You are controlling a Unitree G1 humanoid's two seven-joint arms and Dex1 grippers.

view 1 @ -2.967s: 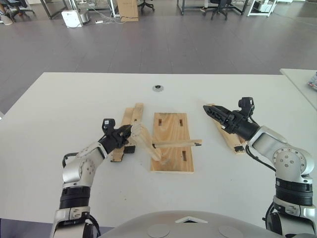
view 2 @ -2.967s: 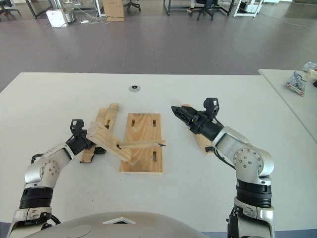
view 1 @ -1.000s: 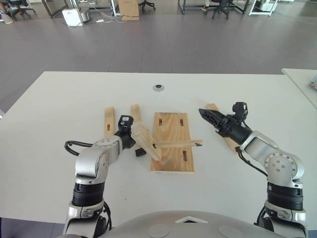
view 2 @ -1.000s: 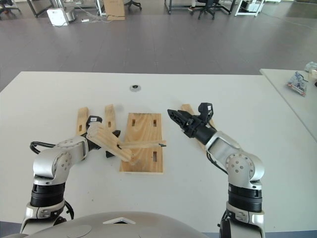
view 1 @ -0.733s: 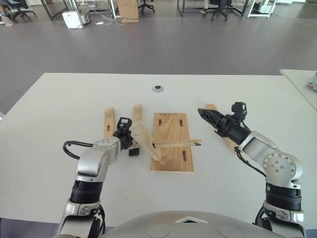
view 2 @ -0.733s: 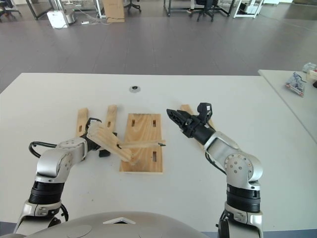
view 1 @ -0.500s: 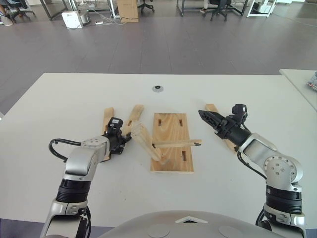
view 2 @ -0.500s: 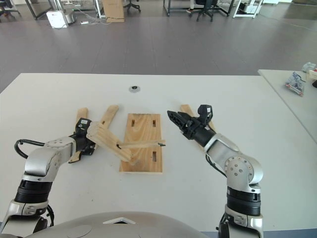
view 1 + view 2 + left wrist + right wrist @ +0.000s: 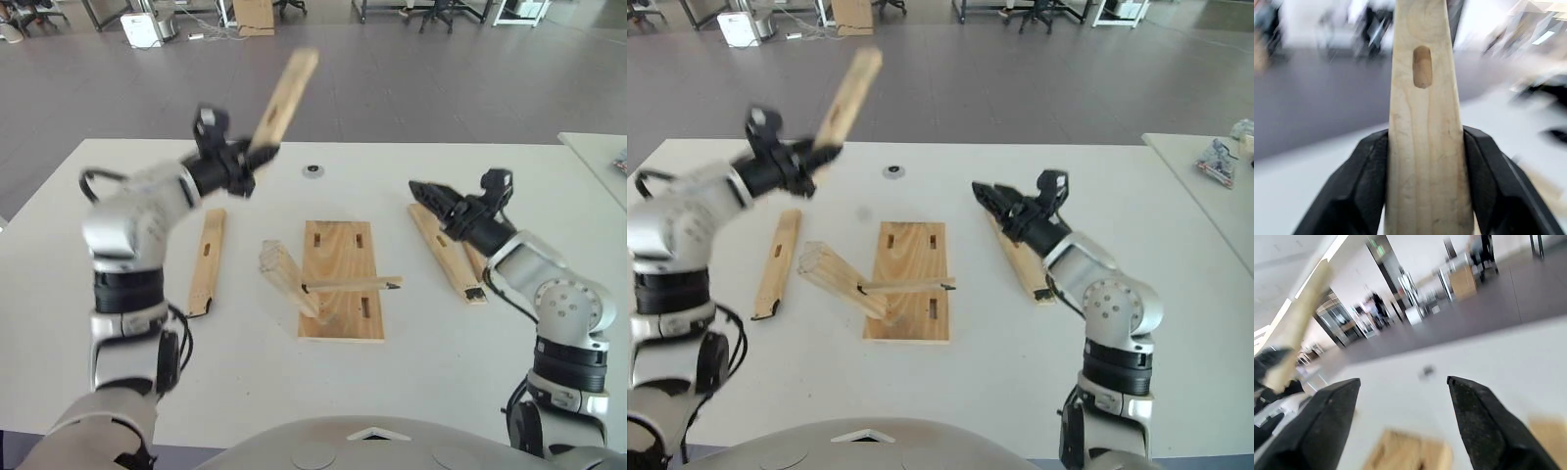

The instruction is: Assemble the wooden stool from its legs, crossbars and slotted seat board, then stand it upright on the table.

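Lifted off the table (image 9: 421,392), a wooden leg (image 9: 285,98) is now rising high in the left gripper (image 9: 247,162), beyond the flat seat board (image 9: 340,284). Left wrist view: black fingers (image 9: 1366,181) are clamping that leg. Right wrist view: the right gripper (image 9: 1403,381) is hovering, spread open.

Grey floor (image 9: 411,88), distant office desks (image 9: 392,12)

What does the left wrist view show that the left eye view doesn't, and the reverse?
Left wrist view adds: the oval slot in the held leg, with the left jaws pressed against both its sides. Left eye view adds: the seat board flat on the table, a leg with crossbar standing upright in it, a loose leg to its left, another leg at right near the right jaws. Both: the leg held aloft by the left jaws.
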